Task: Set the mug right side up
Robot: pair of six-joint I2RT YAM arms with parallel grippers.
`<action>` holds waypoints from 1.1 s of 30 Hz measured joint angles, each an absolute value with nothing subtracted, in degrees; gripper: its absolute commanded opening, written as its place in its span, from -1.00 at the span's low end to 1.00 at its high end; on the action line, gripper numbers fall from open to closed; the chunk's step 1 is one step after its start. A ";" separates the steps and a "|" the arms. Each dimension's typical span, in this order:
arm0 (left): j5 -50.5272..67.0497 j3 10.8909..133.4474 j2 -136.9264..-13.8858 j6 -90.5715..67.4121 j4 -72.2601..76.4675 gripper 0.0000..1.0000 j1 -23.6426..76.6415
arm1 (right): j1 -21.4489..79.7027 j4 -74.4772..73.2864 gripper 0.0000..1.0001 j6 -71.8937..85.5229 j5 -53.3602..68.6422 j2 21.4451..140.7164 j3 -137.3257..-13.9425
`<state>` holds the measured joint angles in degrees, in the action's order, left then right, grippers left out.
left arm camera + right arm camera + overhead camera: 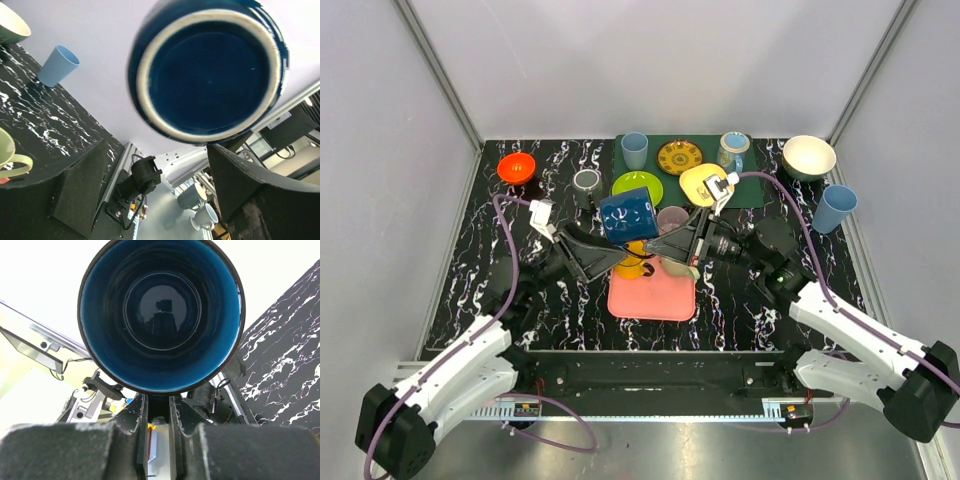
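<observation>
Black marbled worktop (480, 270) bearing: green mat (757, 192), far edge; pink tray (650, 298), centre; orange bowl (517, 167) and grey cup (586, 182), far left; cream bowl (809, 156) and pale blue cup (833, 208), far right.

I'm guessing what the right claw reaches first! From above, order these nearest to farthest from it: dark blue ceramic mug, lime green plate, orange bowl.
From the right gripper, in the top view:
1. Dark blue ceramic mug: gripped by it, at the centre.
2. Lime green plate: just behind the mug.
3. Orange bowl: back left corner, clearly farthest.
</observation>
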<state>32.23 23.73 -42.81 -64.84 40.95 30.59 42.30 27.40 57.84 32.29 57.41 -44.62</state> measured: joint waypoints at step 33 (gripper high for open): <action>26.65 27.16 -56.60 -72.40 55.90 -0.05 33.82 | 41.23 32.03 -1.00 54.57 28.42 62.43 -44.75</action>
<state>26.65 27.16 -56.60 -72.40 55.90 33.82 41.23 32.03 54.57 28.42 62.43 -44.75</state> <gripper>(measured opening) 0.493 0.180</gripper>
